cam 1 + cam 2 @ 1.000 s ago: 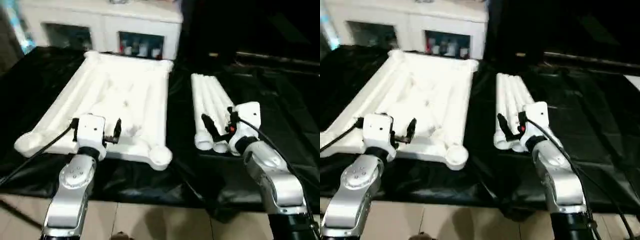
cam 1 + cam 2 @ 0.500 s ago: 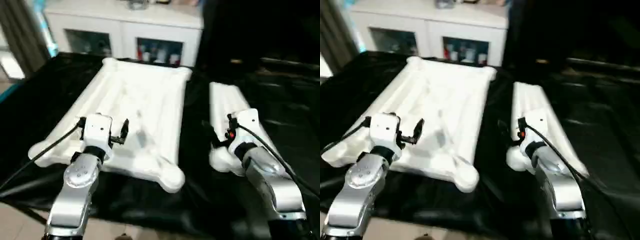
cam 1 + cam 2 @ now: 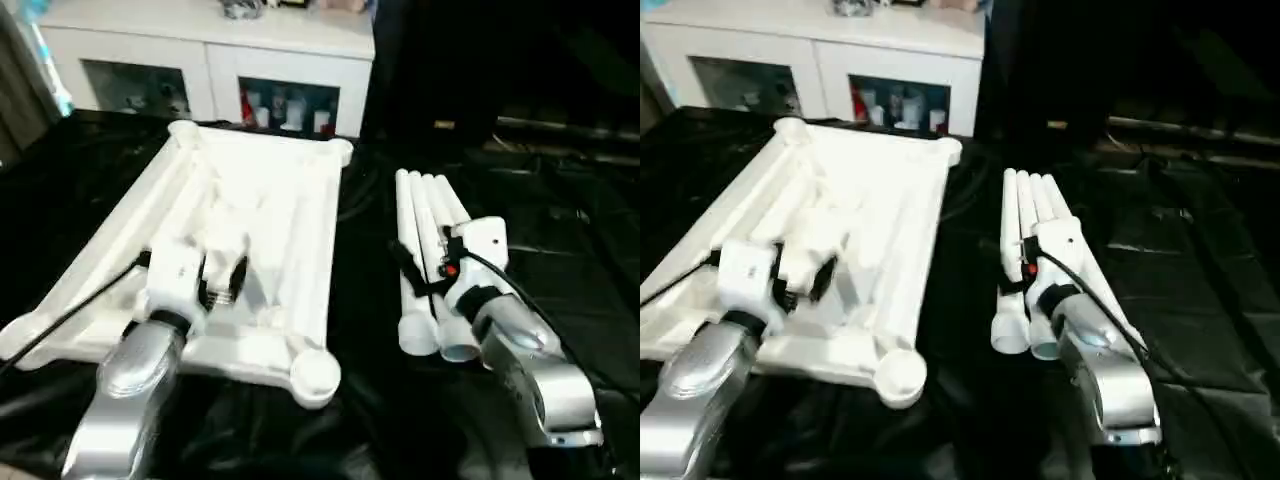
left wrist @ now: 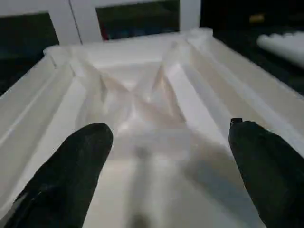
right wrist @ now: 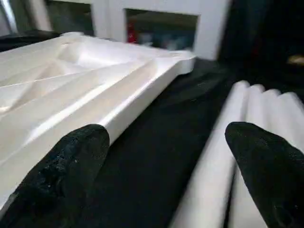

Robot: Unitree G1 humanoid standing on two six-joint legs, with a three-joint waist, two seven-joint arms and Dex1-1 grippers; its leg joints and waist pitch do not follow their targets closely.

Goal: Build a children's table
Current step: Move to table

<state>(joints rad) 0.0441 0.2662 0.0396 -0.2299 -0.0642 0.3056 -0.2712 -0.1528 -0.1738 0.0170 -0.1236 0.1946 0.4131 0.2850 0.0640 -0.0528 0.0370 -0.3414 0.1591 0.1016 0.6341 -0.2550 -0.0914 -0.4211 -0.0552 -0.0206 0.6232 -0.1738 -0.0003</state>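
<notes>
Hovering nearest the camera are both grippers, each with fingers spread wide and holding nothing: the left gripper at about seven o'clock, over the near part of the tabletop, and the right gripper at about four o'clock, over the near ends of the legs.

Assembly has, by my reading, not begun. One white tabletop lies ribbed underside up on the black sheeting, spreading from seven toward eleven o'clock, and its round corner sockets are empty; I can count four of them (the near left corner is just in frame). Beside it, from four toward one o'clock, lie the loose tubes in a tight parallel bundle: four, going by the far tips. No leg stands in a socket, so all four insertions remain.

Farthest back, at twelve o'clock, stands one white cabinet.
</notes>
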